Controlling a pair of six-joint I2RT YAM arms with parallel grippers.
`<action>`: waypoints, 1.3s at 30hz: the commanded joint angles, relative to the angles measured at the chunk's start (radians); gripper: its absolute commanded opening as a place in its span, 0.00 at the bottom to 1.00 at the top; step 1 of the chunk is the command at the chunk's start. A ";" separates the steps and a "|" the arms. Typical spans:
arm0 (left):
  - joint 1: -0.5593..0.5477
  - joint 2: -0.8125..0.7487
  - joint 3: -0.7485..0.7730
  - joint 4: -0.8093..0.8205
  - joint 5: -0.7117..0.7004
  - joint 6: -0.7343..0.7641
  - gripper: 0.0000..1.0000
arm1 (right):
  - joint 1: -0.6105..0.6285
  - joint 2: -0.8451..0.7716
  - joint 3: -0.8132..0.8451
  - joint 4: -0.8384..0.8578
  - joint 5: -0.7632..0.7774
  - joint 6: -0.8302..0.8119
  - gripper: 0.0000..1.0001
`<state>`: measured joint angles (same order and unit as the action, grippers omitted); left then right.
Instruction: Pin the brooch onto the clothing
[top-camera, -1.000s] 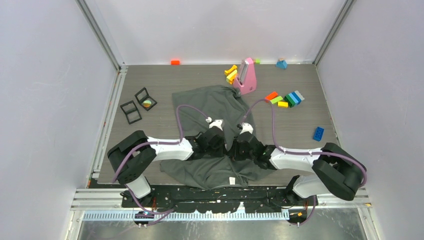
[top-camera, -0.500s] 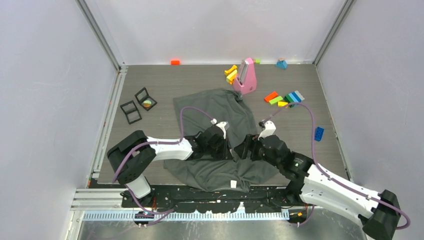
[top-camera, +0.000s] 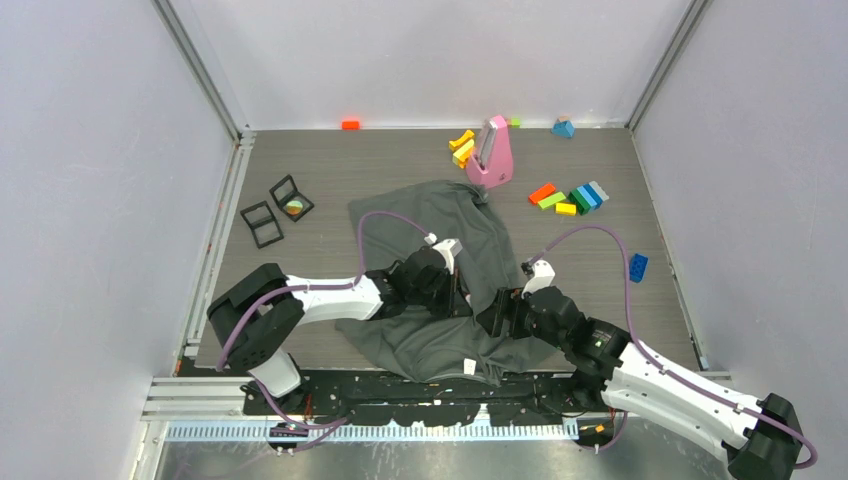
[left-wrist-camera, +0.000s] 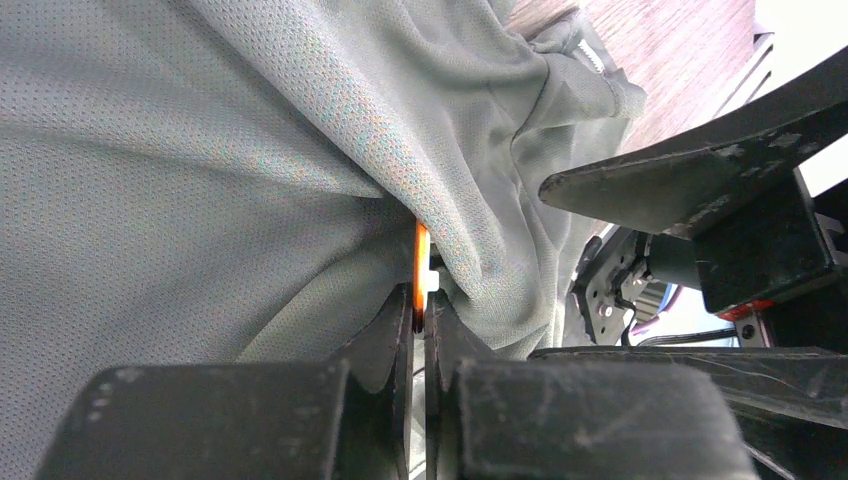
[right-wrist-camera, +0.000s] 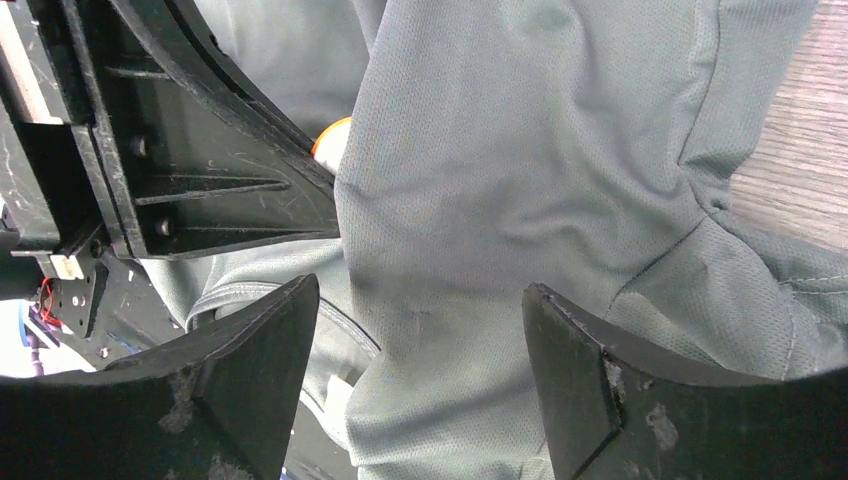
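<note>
Two open cases (top-camera: 284, 188) (one filled); left fingers (left-wrist-camera: 395, 330) pinch brooch (left-wrist-camera: 421, 265), right fingers (right-wrist-camera: 270, 340) wide.

We see a robotics lab test cell: 2 robot arms (top-camera: 325, 297) bolted to a black mounting plate (top-camera: 400, 408) at the edge of a grey tabletop (top-camera: 300, 160), boxed in by plain wall panels (top-camera: 100, 200) and aluminium rails (top-camera: 197, 68), toy blocks (top-camera: 575, 197) scattered.

Orange brooch (left-wrist-camera: 421, 262) in left gripper (left-wrist-camera: 420, 318)
</note>
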<state>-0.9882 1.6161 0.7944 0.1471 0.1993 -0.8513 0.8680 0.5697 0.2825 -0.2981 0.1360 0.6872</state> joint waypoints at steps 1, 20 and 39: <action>0.002 -0.042 0.005 0.063 0.024 0.000 0.00 | -0.003 0.030 -0.003 0.090 0.001 0.007 0.78; 0.003 -0.067 -0.018 0.127 0.162 0.073 0.00 | -0.003 0.197 0.004 0.226 -0.019 0.032 0.22; 0.002 -0.084 -0.063 0.227 0.290 0.115 0.00 | -0.008 0.324 0.085 0.155 -0.048 0.088 0.04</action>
<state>-0.9730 1.5856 0.7265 0.2375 0.3622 -0.7494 0.8680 0.8597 0.3256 -0.1596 0.0868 0.7589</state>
